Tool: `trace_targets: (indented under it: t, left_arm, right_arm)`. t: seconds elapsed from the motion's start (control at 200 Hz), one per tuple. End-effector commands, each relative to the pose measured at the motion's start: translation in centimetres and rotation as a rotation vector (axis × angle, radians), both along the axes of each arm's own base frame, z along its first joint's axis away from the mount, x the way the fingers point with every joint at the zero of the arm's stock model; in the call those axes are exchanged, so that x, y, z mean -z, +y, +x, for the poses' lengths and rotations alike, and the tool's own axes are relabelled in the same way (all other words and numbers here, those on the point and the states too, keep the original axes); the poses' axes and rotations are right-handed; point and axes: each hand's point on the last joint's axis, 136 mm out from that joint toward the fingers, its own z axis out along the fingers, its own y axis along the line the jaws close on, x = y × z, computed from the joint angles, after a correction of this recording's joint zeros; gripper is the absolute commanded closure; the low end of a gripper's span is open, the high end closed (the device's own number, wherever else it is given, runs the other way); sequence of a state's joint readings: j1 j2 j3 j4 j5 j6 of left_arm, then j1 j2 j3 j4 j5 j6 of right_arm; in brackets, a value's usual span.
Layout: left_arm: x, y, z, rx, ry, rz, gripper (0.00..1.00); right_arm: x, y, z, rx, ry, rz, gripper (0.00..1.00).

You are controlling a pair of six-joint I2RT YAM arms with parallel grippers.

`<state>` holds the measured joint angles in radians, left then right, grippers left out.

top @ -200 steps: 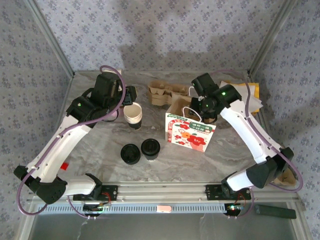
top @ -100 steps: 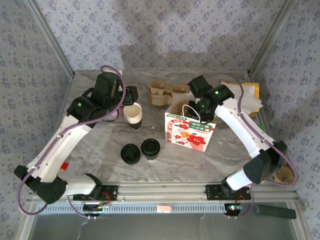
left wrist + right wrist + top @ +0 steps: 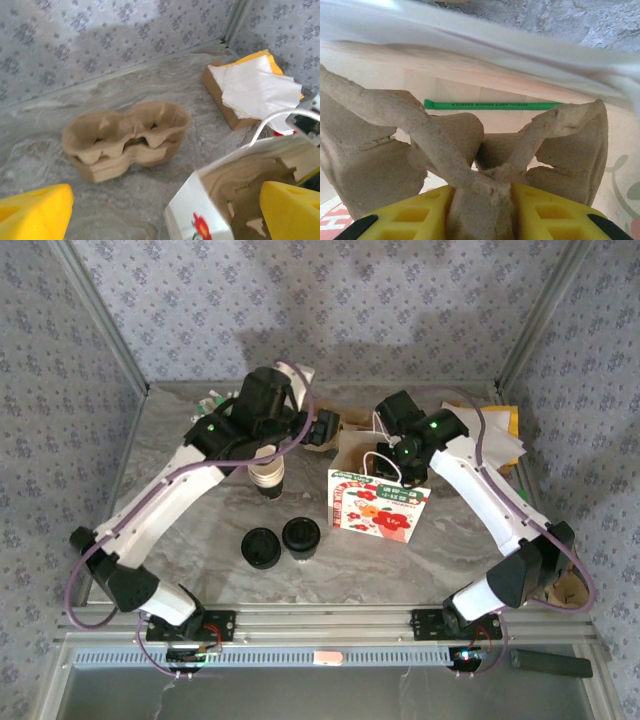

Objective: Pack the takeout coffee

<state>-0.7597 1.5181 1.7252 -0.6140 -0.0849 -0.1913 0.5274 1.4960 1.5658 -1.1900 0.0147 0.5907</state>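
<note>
- One takeout coffee [image 3: 301, 537], black-lidded, lower middle of the top view.
- One low pile of black lids [image 3: 261, 547].
- One stack of lidless white cups [image 3: 267, 478]; the number of cups in it can't be made out.
- One flowered paper bag [image 3: 380, 508].
- One stack of pulp carriers [image 3: 127, 140] on the tabletop [image 3: 175, 70], plus one carrier [image 3: 370, 165] inside the bag.
- One green straw [image 3: 492, 105].
- One heap of white napkins [image 3: 257, 87].

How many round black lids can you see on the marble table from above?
2. One caps the small white paper takeout coffee cup, left of the flowered paper bag; the other black plastic disc lies just left of it, possibly topping hidden lids.

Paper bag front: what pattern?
Red flowers on the white paper bag; clearest in the top external view.
</note>
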Motion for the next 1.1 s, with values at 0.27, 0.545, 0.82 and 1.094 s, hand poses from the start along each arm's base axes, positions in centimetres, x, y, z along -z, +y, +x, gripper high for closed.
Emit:
trace_targets:
  t: [0.27,0.545,0.82,1.094]
  left_arm:
    - [1.0,-4.6,-0.3,0.335,-0.205,0.171,0.00]
    - [3.9,-6.7,-2.0,0.543,-0.160,0.247,0.00]
    - [6.2,-7.8,-0.7,0.555,-0.125,0.304,0.02]
    - [7.1,-8.4,-0.1,0.557,-0.103,0.311,0.22]
  right_arm:
    - [0.8,-1.3,-1.0,-0.017,0.081,0.006,0.66]
    - [1.9,-1.0,-1.0,-0.044,0.151,0.017,0.65]
    - [1.5,-1.1,-0.7,-0.050,0.142,0.008,0.66]
    - [0.2,-1.2,-0.6,-0.053,0.115,0.032,0.66]
